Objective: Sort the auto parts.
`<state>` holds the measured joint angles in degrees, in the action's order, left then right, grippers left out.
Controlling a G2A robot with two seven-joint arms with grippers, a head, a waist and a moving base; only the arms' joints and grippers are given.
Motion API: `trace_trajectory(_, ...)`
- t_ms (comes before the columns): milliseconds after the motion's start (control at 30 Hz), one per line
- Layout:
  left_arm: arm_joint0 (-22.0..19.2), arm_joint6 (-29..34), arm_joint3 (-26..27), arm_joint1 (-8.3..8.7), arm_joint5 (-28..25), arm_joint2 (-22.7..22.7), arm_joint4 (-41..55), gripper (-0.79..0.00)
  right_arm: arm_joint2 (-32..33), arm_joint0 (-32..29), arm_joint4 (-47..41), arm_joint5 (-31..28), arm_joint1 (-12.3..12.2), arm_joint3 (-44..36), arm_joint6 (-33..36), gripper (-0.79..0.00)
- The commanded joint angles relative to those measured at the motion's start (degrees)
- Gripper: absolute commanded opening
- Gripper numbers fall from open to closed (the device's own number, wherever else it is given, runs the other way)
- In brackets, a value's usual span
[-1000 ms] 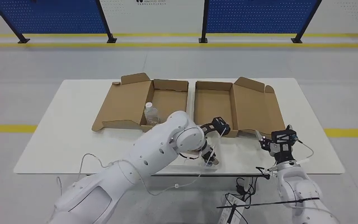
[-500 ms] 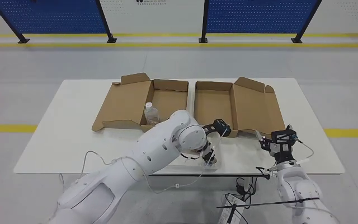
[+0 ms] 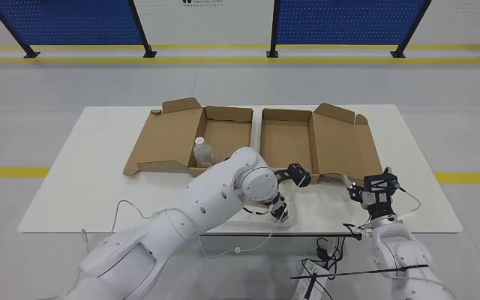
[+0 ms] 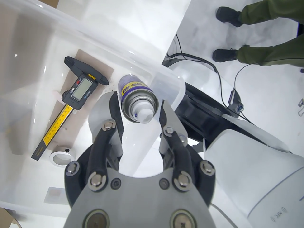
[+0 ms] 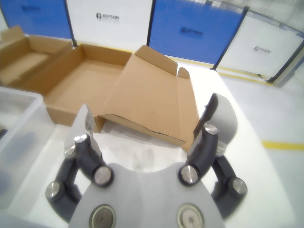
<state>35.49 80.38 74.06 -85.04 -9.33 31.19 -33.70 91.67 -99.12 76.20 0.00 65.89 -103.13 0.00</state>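
A purple-and-yellow spray can (image 4: 133, 90) stands upright in a corner of a clear plastic bin (image 4: 99, 46). My left gripper (image 4: 139, 104) is open above it, one finger on each side of the can's white cap, with small gaps showing. In the same bin lie a black digital caliper (image 4: 79, 91) with a yellow scale and a metal ring (image 4: 61, 159). In the top view the bin (image 3: 285, 217) sits at the table's front edge under the left arm. My right gripper (image 5: 147, 117) is open and holds nothing; it hovers near the front right of the table (image 3: 373, 187).
Two open cardboard boxes stand at the back. The left box (image 3: 225, 135) holds a clear bottle (image 3: 202, 152), and the right box (image 3: 285, 142) has its lid flap (image 5: 152, 96) folded out toward my right gripper. The table edge (image 3: 330, 232) runs just past the bin.
The left arm's wrist has shifted slightly toward the front edge, settling lower over the bin. The right arm has not moved.
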Motion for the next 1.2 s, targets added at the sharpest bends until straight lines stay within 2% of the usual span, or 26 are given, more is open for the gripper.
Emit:
trace_trajectory(0, -0.10, 0.14, -0.21, -0.10, -0.09, -0.15, 0.18, -0.382, 0.00, 0.00, 0.00, 0.00, 0.00, 0.00, 0.00, 0.000)
trace_trajectory(500, -0.43, 0.26, -1.87, -0.67, -0.09, -0.94, 0.78, -0.379, 0.00, 0.00, 0.00, 0.00, 0.00, 0.00, 0.00, 0.000)
trace_trajectory(767, -0.73, -0.04, -2.86, -0.99, -0.14, -1.62, -0.13, -0.286, 0.00, 0.00, 0.00, 0.00, 0.00, 0.00, 0.00, 0.000)
trace_trajectory(1000, -0.83, -0.66, -3.57, -1.23, 0.25, -1.78, -0.62, -0.360, 0.00, 0.00, 0.00, 0.00, 0.00, 0.00, 0.00, 0.000)
trace_trajectory(1167, -0.81, -0.51, -3.74, -1.33, 0.02, -1.87, -0.64, -0.360, 0.00, 0.00, 0.00, 0.00, 0.00, 0.00, 0.00, 0.000)
